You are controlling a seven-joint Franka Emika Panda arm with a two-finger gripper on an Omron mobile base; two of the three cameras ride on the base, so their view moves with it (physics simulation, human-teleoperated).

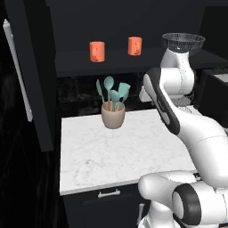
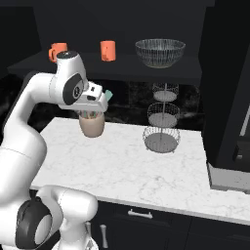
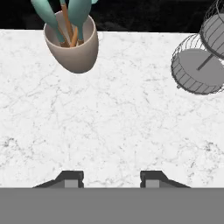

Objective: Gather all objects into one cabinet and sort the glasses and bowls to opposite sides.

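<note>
Gripper [image 3: 111, 178]: in the hand view its two dark tips stand apart with bare marble between them and nothing held; the fingers are cut off by the frame's bottom, so how wide the gap really is stays hard to judge.
Arm: in the right base view the wrist covers the top of the pot [image 2: 92, 126]; in the left base view the upper link hides the right part of the counter [image 1: 111, 151].
Mugs: two orange mugs stand upright on the dark shelf [image 2: 122, 66] above the counter, one left [image 1: 96, 51], one further right [image 1: 135, 46], well apart. In the right base view the left mug is partly behind the arm's joint.
Bowl [image 2: 160, 52]: on the same shelf, right of the mugs, upright; in the left base view its lower half sits behind the arm.
Pot: beige, with teal utensils, at the far side of the counter; utensil tops cut off in the hand view.
Baskets [image 2: 161, 124]: tiered wire stand on the counter right of the pot, clipped at the hand view's right edge.
Door [image 1: 33, 75]: black, open at the left, white bar handle [image 1: 17, 69] plainly visible along its whole length.
</note>
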